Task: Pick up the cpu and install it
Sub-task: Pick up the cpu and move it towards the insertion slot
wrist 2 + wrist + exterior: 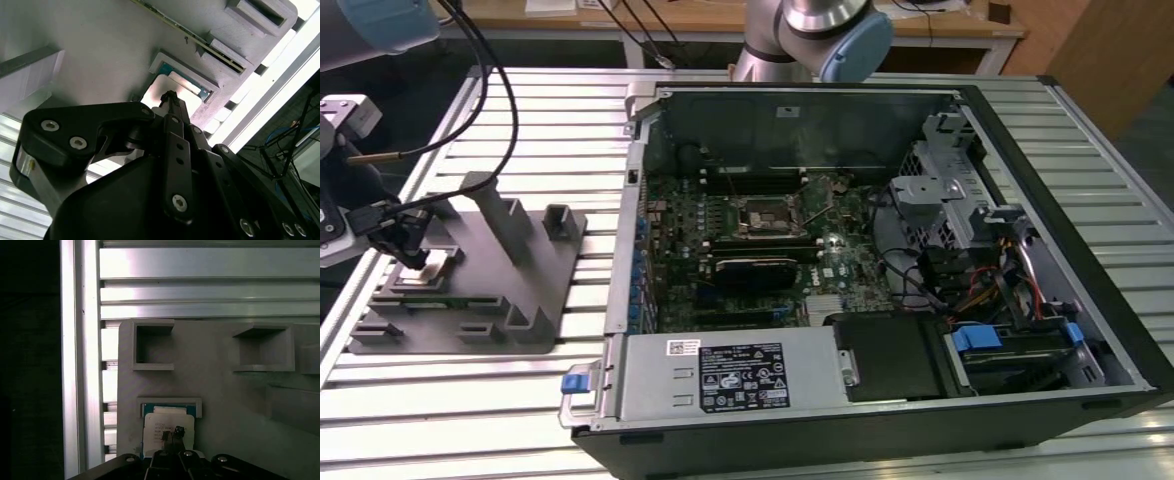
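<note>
Gripper [172, 434] fingertips drawn close together, not spread round anything; tips sit right over the cpu [155, 421], touching or just above, can't tell which. Cpu lies flat in a framed pocket of the grey tray [220, 400], directly below the tool. Judgement: light, stiff, thin chip with a slick metal lid and a fragile underside; take it by opposite edges, gentle squeeze, keep level. Socket [758, 215] inside the open computer case [881, 400], well apart from the tool, toward the exterior view's right.
</note>
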Available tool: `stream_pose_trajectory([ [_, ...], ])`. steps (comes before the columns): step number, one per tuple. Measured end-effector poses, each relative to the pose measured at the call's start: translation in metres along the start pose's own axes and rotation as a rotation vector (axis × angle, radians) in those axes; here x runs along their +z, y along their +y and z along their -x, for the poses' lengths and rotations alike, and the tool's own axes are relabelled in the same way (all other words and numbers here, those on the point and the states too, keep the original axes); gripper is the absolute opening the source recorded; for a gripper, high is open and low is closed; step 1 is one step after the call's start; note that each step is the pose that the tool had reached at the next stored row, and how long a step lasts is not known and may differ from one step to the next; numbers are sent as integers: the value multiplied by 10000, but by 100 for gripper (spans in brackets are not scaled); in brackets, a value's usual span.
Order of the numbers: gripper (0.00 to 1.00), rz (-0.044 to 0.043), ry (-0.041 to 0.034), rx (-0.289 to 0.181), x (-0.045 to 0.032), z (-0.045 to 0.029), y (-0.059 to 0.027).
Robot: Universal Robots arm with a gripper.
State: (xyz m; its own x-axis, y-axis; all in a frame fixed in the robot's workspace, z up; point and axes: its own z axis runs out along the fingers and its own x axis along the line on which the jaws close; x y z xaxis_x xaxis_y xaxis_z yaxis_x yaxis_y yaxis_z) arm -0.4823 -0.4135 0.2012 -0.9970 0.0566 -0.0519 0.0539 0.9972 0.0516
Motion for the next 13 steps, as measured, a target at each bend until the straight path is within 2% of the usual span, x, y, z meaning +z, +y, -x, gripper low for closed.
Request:
stream_pose_trajectory([
  [3, 11, 0, 0, 0, 0, 0, 0],
  [4, 17, 1, 0, 0, 0, 0, 0],
  [5, 17, 0, 0, 0, 0, 0, 0],
  [6, 23, 1, 0, 0, 0, 0, 0],
  [7, 23, 1, 0, 0, 0, 0, 0],
  [9, 35, 1, 0, 0, 0, 0, 0],
  [10, 35, 1, 0, 0, 0, 0, 0],
  [11, 42, 1, 1, 0, 0, 0, 0],
  [13, 42, 2, 0, 0, 0, 0, 0],
])
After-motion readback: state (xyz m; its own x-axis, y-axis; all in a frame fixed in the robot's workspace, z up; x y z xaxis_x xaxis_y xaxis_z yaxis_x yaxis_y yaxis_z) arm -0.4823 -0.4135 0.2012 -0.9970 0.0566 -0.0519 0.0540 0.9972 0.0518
